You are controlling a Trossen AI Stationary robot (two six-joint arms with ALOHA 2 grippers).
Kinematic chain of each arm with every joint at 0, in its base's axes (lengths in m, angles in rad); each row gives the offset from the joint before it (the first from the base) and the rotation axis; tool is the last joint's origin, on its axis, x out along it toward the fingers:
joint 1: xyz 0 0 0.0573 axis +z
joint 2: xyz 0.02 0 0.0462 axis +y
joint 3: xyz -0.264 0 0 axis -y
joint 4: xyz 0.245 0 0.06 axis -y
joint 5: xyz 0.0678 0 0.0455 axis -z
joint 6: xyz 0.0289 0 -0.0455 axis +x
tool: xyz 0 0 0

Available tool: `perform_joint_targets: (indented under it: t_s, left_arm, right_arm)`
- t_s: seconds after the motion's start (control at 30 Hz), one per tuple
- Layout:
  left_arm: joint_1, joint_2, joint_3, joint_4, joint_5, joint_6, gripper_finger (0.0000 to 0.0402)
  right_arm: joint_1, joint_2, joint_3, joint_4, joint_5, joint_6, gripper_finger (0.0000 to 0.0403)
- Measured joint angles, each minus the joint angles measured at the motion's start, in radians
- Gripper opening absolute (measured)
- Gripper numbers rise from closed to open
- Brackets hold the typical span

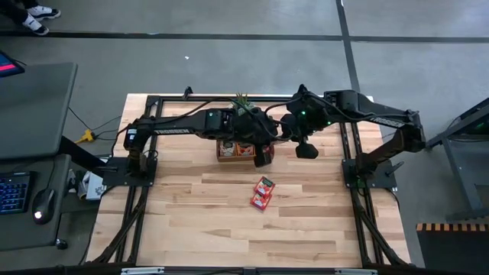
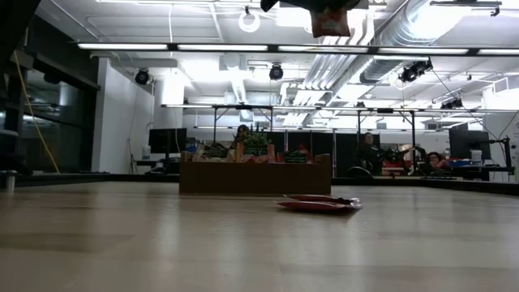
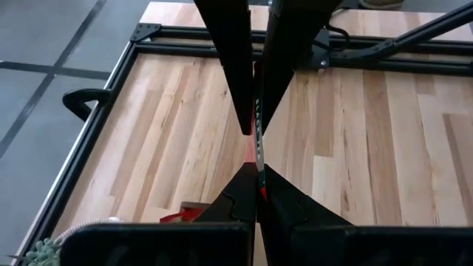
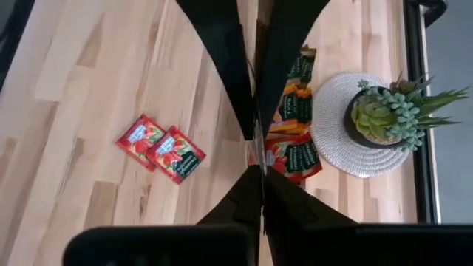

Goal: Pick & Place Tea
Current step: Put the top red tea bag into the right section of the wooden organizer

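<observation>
— What's on the worktop (image 1: pixel 306 229)?
— A wooden tray (image 1: pixel 229 153) of tea sachets near its far edge; both arms meet above it.
— The left gripper (image 3: pixel 256 151)?
— Just over the tray's near side, fingers clenched on a red sachet (image 3: pixel 259 140), seen edge-on.
— The right gripper (image 4: pixel 257 151)?
— Beside the tray — fingers pressed together on the same sachet.
— Loose tea?
— Two red sachets (image 1: pixel 263 192), touching, lie nearer than the tray.

A: Place type?
B: Robotics lab. Open hall, exposed ceiling ducts (image 2: pixel 422 32), strip lights (image 2: pixel 203 46), rows of workbenches with monitors (image 2: pixel 166 139).
A: More?
B: Concrete floor (image 1: pixel 229 69), keyboard (image 1: pixel 14 191) and mouse (image 1: pixel 43 203) beside the desk (image 1: pixel 229 229).
</observation>
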Motion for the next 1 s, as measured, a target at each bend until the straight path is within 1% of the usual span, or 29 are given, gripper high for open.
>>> perform_joint_targets:
  t_s: [0.17,0.27,0.37,0.47,0.57,0.63,0.7,0.77,0.83,0.93,1.0]
  left_arm:
    - [0.0,0.0,0.0,-0.009,0.001,-0.002,0.0009]
    - [0.0,0.001,0.0,-0.02,0.003,0.002,0.0032]
    - [0.0,0.001,-0.001,-0.015,0.005,0.002,0.0073]
    - [0.0,0.001,-0.001,-0.018,-0.003,-0.01,0.0125]
    - [0.0,-0.007,-0.001,-0.079,-0.055,-0.049,0.0171]
    - [0.0,-0.021,-0.002,-0.147,-0.11,-0.057,0.0191]
    - [0.001,-0.035,0.0,-0.189,-0.164,-0.067,0.02]
    - [0.002,-0.069,-0.005,-0.264,-0.186,-0.074,0.0203]
    - [0.001,-0.089,0.001,-0.258,-0.211,-0.076,0.0203]
    - [0.0,-0.147,-0.025,-0.351,-0.263,-0.092,0.0204]
    - [0.003,-0.174,-0.055,-0.312,-0.294,-0.111,0.0204]
  right_arm:
    - [0.0,0.0,0.0,0.005,0.01,-0.001,0.0002]
    - [0.0,0.0,0.0,0.003,0.013,0.002,0.0002]
    - [0.001,0.0,0.0,0.004,0.014,0.005,0.0001]
    - [0.001,0.0,0.0,0.004,0.016,0.005,0.0001]
    - [0.001,0.0,0.0,0.0,0.015,0.009,0.0001]
    - [-0.001,0.0,0.0,0.0,0.015,0.01,0.0001]
    - [-0.01,-0.001,0.0,0.0,0.01,0.008,0.0001]
    - [-0.027,-0.002,0.0,0.0,-0.007,0.008,0.0]
    - [-0.045,-0.003,-0.008,0.006,-0.011,0.003,0.0]
    - [-0.077,-0.02,-0.062,0.011,-0.038,-0.008,0.0]
    - [-0.098,-0.043,-0.126,0.054,-0.061,-0.012,0.0]
